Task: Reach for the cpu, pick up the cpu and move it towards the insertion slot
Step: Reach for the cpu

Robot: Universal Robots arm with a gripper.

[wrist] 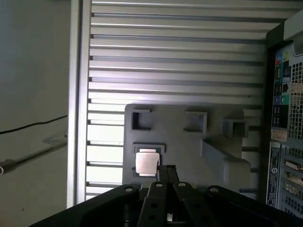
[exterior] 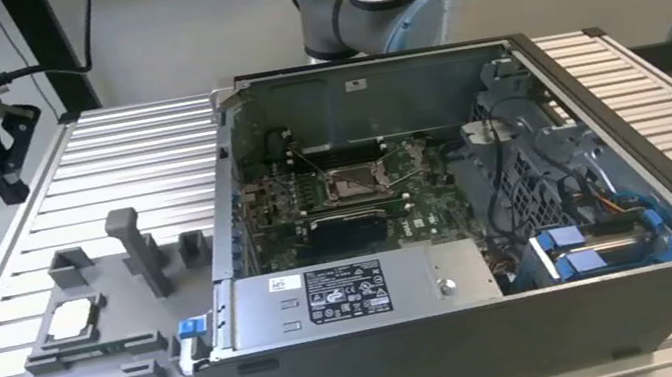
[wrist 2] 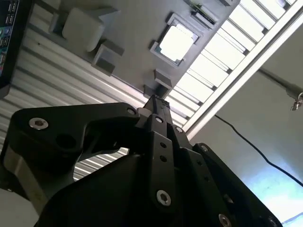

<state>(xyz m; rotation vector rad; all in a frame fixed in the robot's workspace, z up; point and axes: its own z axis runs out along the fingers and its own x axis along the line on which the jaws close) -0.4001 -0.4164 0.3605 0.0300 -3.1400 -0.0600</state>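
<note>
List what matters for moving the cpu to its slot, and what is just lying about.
Job: cpu lying in its holder; slot on the board inside the case; gripper above the cpu.
Lying about: fixture, case, table, cable.

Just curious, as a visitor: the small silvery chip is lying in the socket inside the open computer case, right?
Not quite. The cpu lies in a recess of the grey fixture on the table, beside the computer case, not in the insertion slot. The first wrist view shows it, with the gripper hovering close by.
</note>
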